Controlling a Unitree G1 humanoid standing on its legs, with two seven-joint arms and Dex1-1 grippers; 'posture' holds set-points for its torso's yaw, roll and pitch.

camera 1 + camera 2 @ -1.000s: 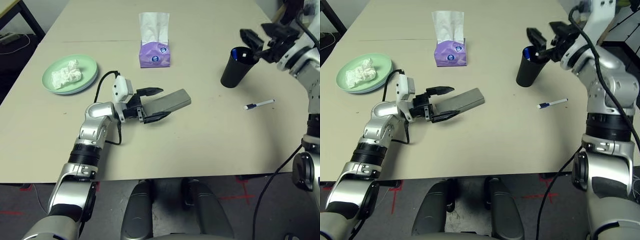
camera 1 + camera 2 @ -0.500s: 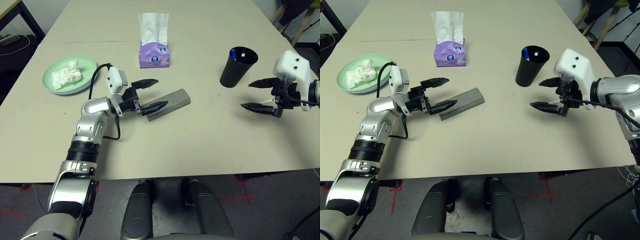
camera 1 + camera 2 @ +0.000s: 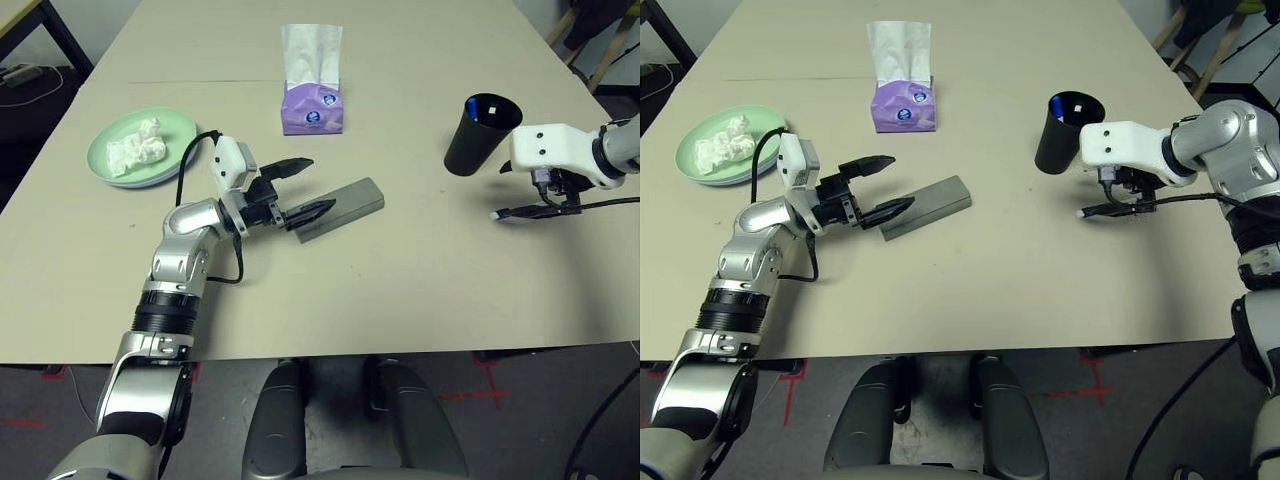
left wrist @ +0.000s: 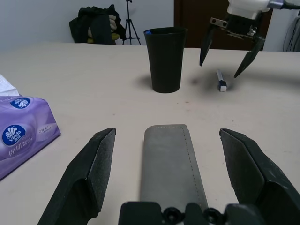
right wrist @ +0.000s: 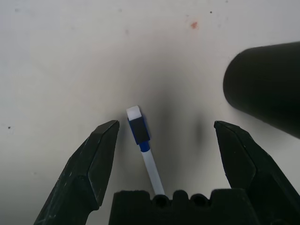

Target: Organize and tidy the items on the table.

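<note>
Gaping wide, right pincer point(image 5: 161, 140) straddles pen point(image 5: 143, 143), untouched.

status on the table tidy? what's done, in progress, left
Done: crumpled tissue sits on the green plate; one pen stands in the black cup. In hand: right gripper, open, straddles the loose pen on the table; not gripped yet. Left gripper, open, flanks the grey glasses case. Left: pen into cup, case placed. Tissue box stands upright.
</note>
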